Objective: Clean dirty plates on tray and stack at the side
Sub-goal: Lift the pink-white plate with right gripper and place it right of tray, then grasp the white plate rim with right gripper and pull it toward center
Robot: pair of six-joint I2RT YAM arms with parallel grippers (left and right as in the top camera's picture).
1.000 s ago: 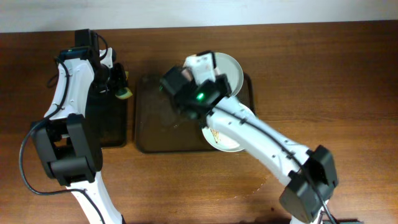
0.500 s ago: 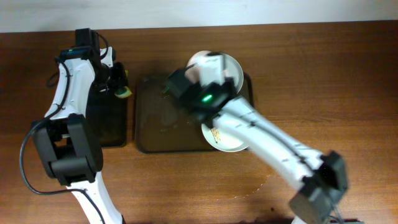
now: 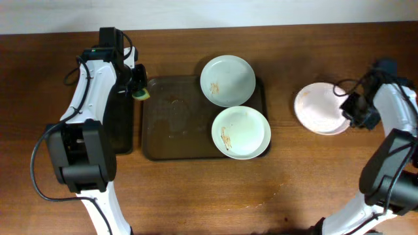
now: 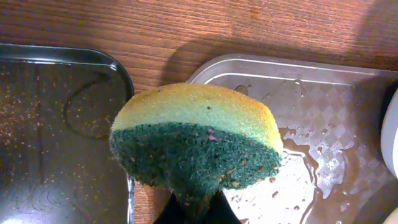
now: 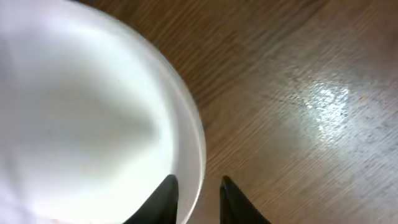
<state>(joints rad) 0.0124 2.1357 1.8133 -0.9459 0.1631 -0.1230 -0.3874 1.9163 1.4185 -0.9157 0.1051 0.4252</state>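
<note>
The brown tray (image 3: 175, 127) holds two white plates with brown smears, a far one (image 3: 227, 79) and a near one (image 3: 241, 132). The third plate (image 3: 318, 108) is just above the table to the right, off the tray. My right gripper (image 3: 347, 108) is at its right rim. In the right wrist view the fingers (image 5: 196, 183) sit astride that plate's (image 5: 81, 112) rim, opening. My left gripper (image 3: 134, 88) is shut on a yellow-green sponge (image 3: 140, 94) at the tray's far left corner. In the left wrist view the sponge (image 4: 199, 137) hangs from the fingers (image 4: 198, 210) above the wet tray's (image 4: 323, 106) edge.
A narrower black tray (image 3: 121, 130) lies left of the brown tray, under my left arm. It also shows in the left wrist view (image 4: 56, 124), speckled with crumbs. Bare wooden table lies in front of the trays and around the right plate.
My right arm has left the tray and swung far right, and a plate is now just above the table there. My left gripper with the sponge has shifted slightly right.
</note>
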